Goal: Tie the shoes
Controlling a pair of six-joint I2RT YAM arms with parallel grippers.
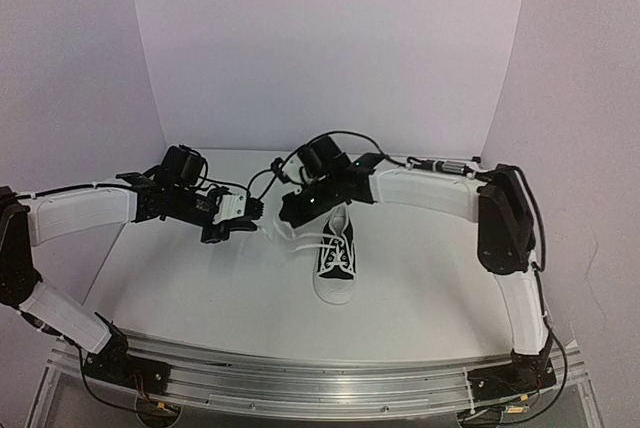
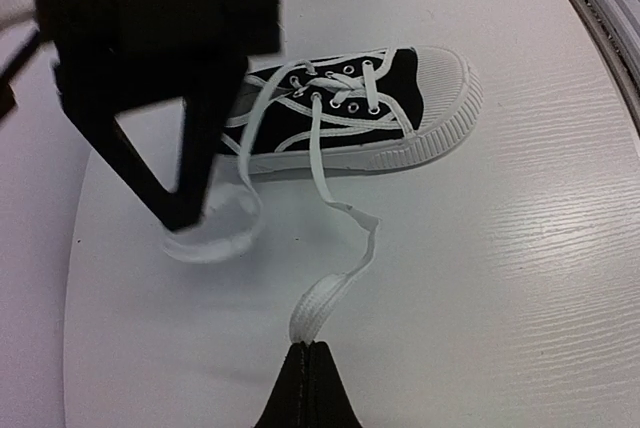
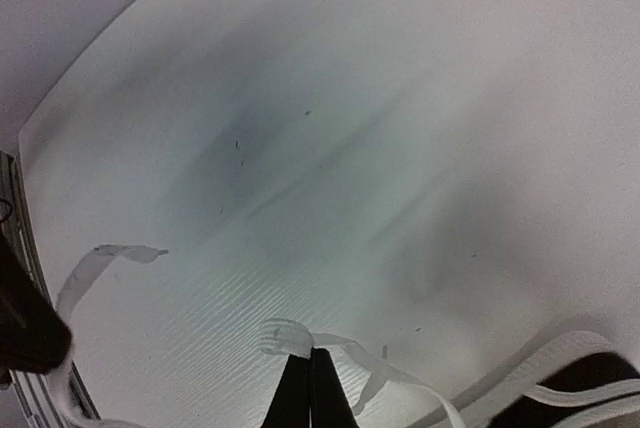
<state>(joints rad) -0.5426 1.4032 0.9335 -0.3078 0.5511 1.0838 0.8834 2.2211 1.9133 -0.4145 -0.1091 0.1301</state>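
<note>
The black sneaker (image 1: 337, 257) with white toe cap and sole stands mid-table, toe toward the arms. In the left wrist view the shoe (image 2: 400, 98) lies ahead, laces loose. My left gripper (image 2: 308, 348) is shut on a folded loop of white lace (image 2: 322, 300) that trails back to the eyelets. My right gripper (image 3: 309, 355) is shut on another lace loop (image 3: 284, 336) well above the table. In the top view the left gripper (image 1: 222, 230) is left of the shoe's heel and the right gripper (image 1: 291, 214) sits just behind it. The right gripper's fingers (image 2: 188, 210) pinch their loop (image 2: 215, 236) beside the shoe.
A white table (image 1: 180, 278) sits inside pale lilac walls. An aluminium rail (image 1: 300, 378) carrying the arm bases runs along the near edge. A lace end (image 3: 100, 263) hangs near the left gripper's dark body (image 3: 25, 320) in the right wrist view.
</note>
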